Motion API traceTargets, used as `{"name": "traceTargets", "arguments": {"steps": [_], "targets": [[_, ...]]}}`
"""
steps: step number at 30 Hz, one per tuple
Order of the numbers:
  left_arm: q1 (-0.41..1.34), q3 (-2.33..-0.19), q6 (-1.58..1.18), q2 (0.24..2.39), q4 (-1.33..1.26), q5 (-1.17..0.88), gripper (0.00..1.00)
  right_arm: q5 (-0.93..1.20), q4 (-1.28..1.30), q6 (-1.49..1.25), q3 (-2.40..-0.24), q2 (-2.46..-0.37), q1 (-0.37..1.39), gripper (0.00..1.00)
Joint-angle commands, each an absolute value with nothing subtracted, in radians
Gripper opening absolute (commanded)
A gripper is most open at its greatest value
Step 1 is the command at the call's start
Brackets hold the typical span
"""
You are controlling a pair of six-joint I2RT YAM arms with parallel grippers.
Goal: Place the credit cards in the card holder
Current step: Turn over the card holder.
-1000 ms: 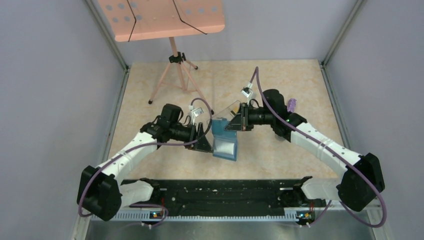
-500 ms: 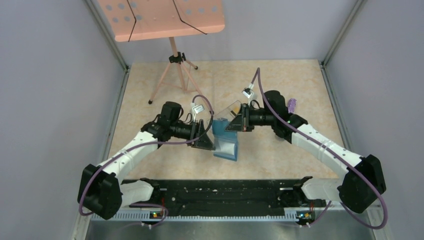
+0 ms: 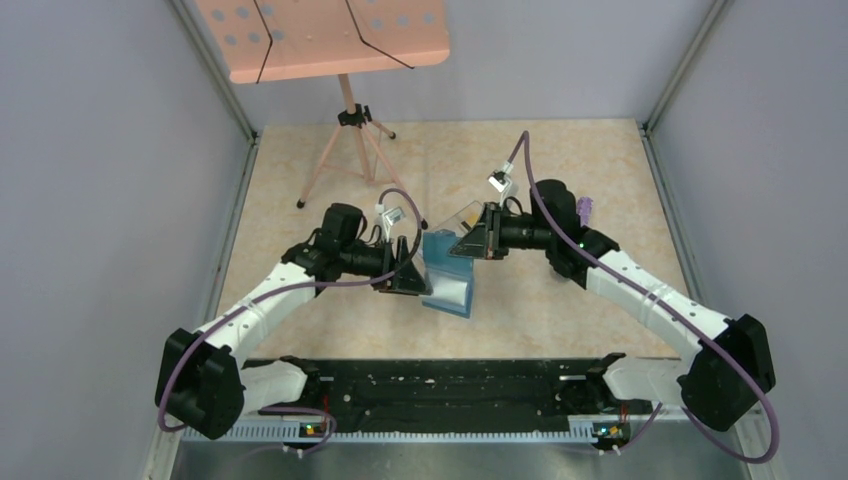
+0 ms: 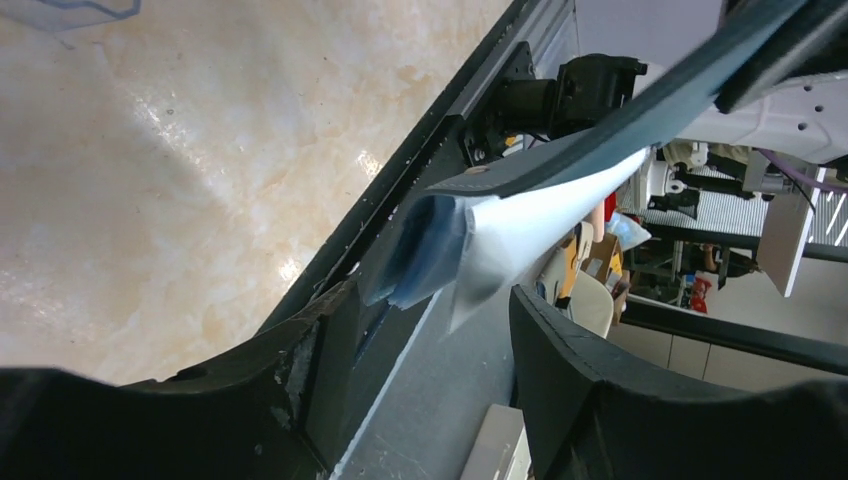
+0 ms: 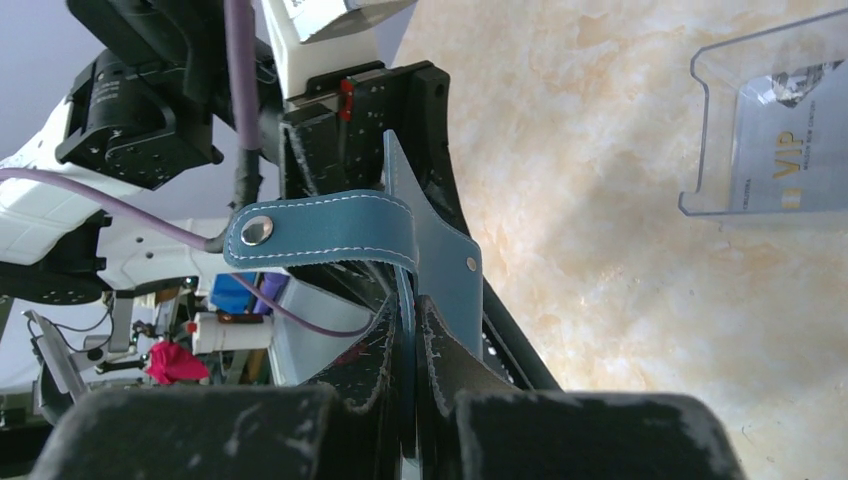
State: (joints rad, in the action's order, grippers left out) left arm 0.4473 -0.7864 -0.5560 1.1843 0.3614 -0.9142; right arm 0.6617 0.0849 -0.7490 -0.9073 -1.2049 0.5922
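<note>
The teal card holder (image 3: 438,255) hangs open above the table between both grippers. My right gripper (image 3: 466,244) is shut on its upper edge; the right wrist view shows the leather (image 5: 445,265) pinched between the fingers and the snap tab (image 5: 320,228) curling left. My left gripper (image 3: 409,276) is at the holder's left side, jaws open. In the left wrist view (image 4: 430,300) a pale grey-blue card or slot panel (image 4: 525,220) sticks out of the holder toward the gap, touching neither finger. A pale card marked VIP (image 5: 790,160) lies in the clear box (image 5: 770,130).
The clear plastic box (image 3: 457,217) lies on the table just behind the right gripper. A pink music stand (image 3: 320,35) on a tripod (image 3: 350,150) stands at the back left. A small purple object (image 3: 583,210) lies behind the right arm. Grey walls close in both sides.
The left gripper has shifted slightly away from the near edge. The left gripper has come a little closer to the holder's left side.
</note>
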Motion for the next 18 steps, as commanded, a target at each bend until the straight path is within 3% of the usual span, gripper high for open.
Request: {"name": "traceTargets", "arguments": {"steps": [1, 8, 15, 18], "targets": [[0.446, -0.833, -0.567, 1.172, 0.363, -0.866, 0.6, 0.656, 0.008, -0.779, -0.903, -1.164, 0.578, 0.0], [0.445, -0.836, -0.641, 1.151, 0.271, -0.908, 0.42, 0.644, 0.008, -0.778, -0.903, -1.171, 0.578, 0.0], [0.457, -0.874, -0.556, 1.149, 0.411, -0.873, 0.49, 0.631, 0.012, -0.771, -0.9, -1.174, 0.578, 0.0], [0.46, -0.879, -0.548, 1.15, 0.426, -0.88, 0.43, 0.626, 0.012, -0.77, -0.901, -1.178, 0.577, 0.0]]}}
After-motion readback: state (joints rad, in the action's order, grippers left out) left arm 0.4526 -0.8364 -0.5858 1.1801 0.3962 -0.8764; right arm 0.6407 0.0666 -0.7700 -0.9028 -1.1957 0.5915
